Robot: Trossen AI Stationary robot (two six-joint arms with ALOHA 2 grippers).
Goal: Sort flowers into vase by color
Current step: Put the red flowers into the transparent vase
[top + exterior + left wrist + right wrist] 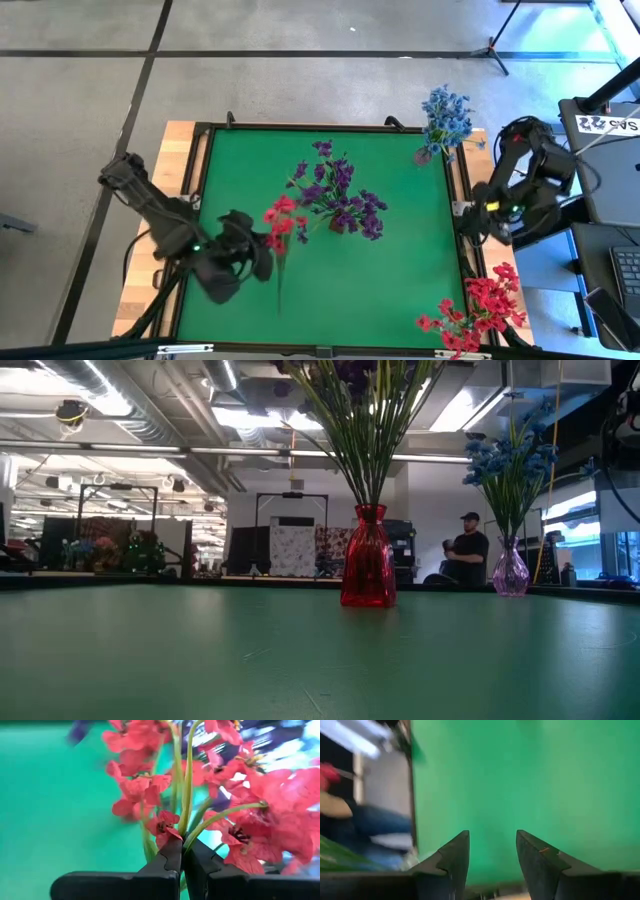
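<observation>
My arms are dark and jointed, with black cables and small green lights. My left gripper (182, 857) has matte black wedge fingers; my right gripper (492, 850) matches.

A green tabletop (300, 660) is seen stretching level across the bottom half. A red glass vase (368, 560) is stood on it near the middle, packed with green stems (365, 430) fanning upward, with purple blossoms (350, 370) just caught at the top edge. Off to the right, a clear purple vase (510, 573) with blue flowers (508, 460) is seen. A seated person (466, 552) in a dark cap is spotted between the vases, way back in the room.
</observation>
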